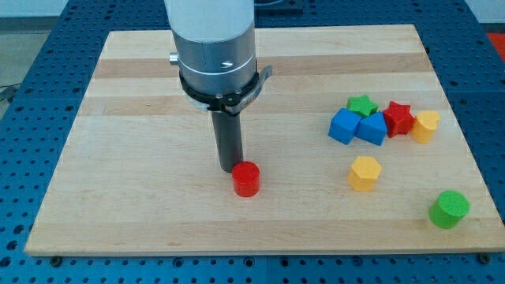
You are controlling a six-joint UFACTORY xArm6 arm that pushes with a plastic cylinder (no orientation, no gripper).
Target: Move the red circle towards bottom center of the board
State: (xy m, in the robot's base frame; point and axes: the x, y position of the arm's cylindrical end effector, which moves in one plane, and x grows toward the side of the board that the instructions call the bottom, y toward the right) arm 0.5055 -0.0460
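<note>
There are no jaws on this arm, so none can be open or closed. It ends in a dark rod, and my tip (pixel 230 168) sits on the wooden worktop (pixel 142 95).

The red circle (pixel 246 179) is just in front of my tip, a bit to its right, and looks like it is touching it or almost touching it. The red circle is near the middle of the worktop from left to right, and closer to the near edge than the far edge.

The other blocks are all on the right side, well apart from my tip. A green star (pixel 362 104) is at the far side of a small bunch. Just in front of it are two blue blocks (pixel 344 126) (pixel 372 128) side by side. A red star (pixel 398 117) is beside them, and a yellow block (pixel 426 125) is next to that.

Another yellow block (pixel 364 173) sits alone, nearer to us. A green circle (pixel 449 209) is close to the near right corner
</note>
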